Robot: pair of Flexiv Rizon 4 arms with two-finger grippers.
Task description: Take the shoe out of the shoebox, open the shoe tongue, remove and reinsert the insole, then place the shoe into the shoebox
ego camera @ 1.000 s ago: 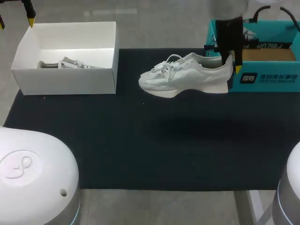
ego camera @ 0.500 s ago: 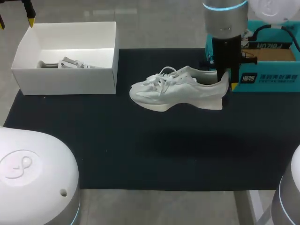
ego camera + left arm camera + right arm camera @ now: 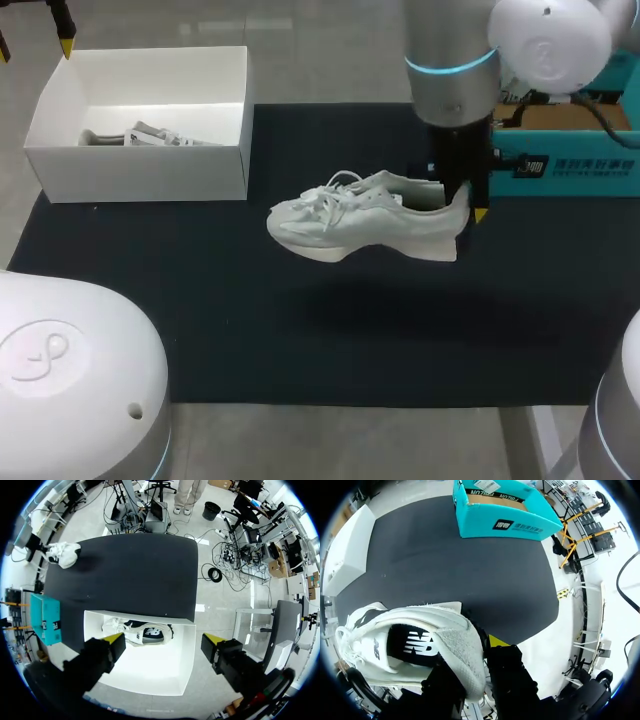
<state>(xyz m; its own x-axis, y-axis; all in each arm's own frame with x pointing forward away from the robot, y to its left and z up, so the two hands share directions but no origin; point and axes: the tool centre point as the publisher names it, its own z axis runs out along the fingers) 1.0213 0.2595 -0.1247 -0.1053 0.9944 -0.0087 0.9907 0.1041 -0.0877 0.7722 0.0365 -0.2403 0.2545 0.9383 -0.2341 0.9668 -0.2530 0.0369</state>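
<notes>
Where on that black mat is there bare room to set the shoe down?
The mat lies bare across the front, nearer than the held shoe, and at the back between the white box and teal shoebox. Both back corners are crowded by those boxes.

Taking the middle of the mat (image 3: pixel 300 340) as my dial, twelve pointing away from me, the shoe (image 3: pixel 360 215) sits just past the hub, raised off the mat, toe toward nine and heel toward three. My right gripper (image 3: pixel 462 205) has the heel pinched between its fingers, one inside the collar and one outside. The shoebox (image 3: pixel 575 165) lies at two o'clock, at the mat's far corner. The open carton (image 3: pixel 140 165) stands at ten o'clock with a second shoe (image 3: pixel 150 135) inside. My left gripper (image 3: pixel 164 640) hangs above that carton, fingers spread wide.
</notes>
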